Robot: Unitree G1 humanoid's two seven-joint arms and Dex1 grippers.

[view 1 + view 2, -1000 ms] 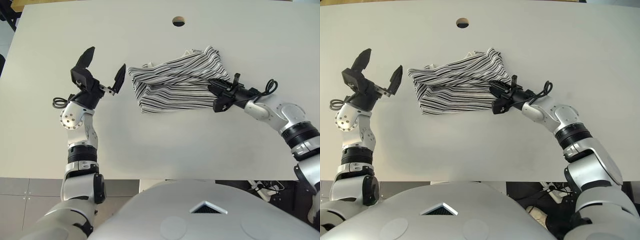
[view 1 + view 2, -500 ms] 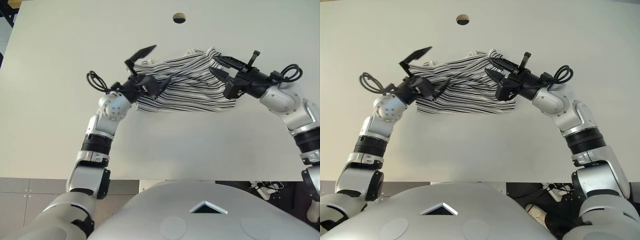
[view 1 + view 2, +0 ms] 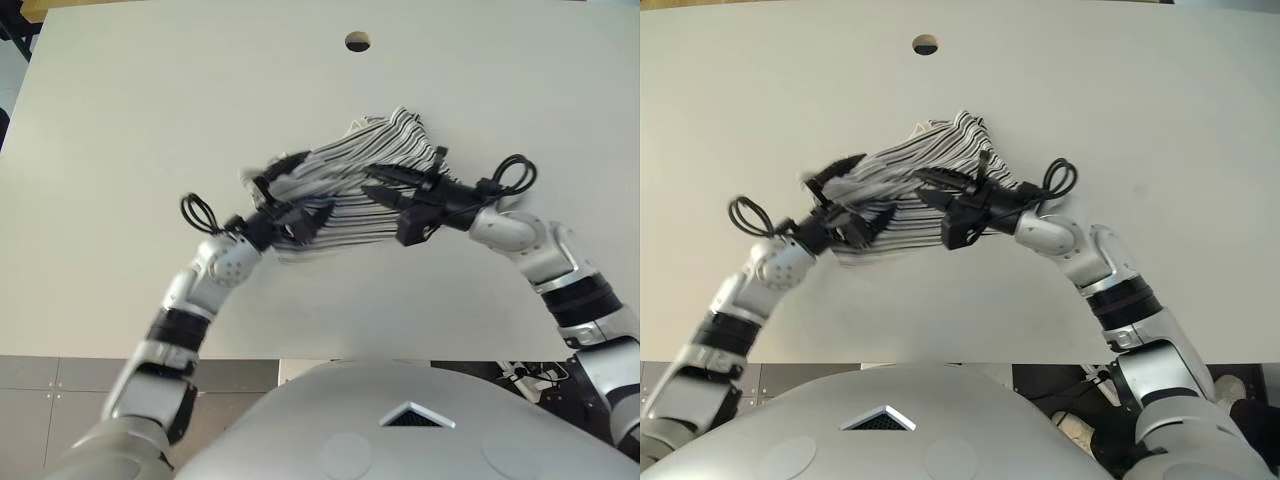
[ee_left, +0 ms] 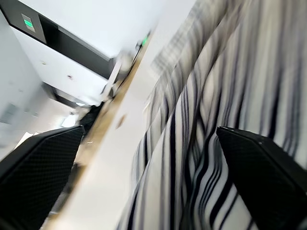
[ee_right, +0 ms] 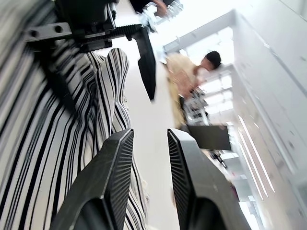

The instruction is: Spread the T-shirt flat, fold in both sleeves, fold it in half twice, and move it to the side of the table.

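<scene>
Black and white stripes mark the T-shirt point(image 3: 375, 160). From the head view it lies in a bunched heap near the middle of the white desk point(image 3: 150, 100), a little way on the robot's side of a small round hole point(image 3: 356, 42). It is not spread flat yet. The left end effector point(image 3: 290, 215) is at the shirt's left end and the right end effector point(image 3: 385, 192) is low on its right part. I think each arm is there to take one side, so the two can pull the cloth out wide.

In the left wrist view, the two black fingers point(image 4: 38, 167) are spread far apart and striped cloth lies between them. They are around the cloth but not pinching it, so they look ready to close on it.

In the right wrist view, the two fingers point(image 5: 110, 177) have only a small gap between them. White desk shows through that gap, and the striped cloth lies just beside them. I see no cloth pinched there, so this side needs a grip too.
</scene>
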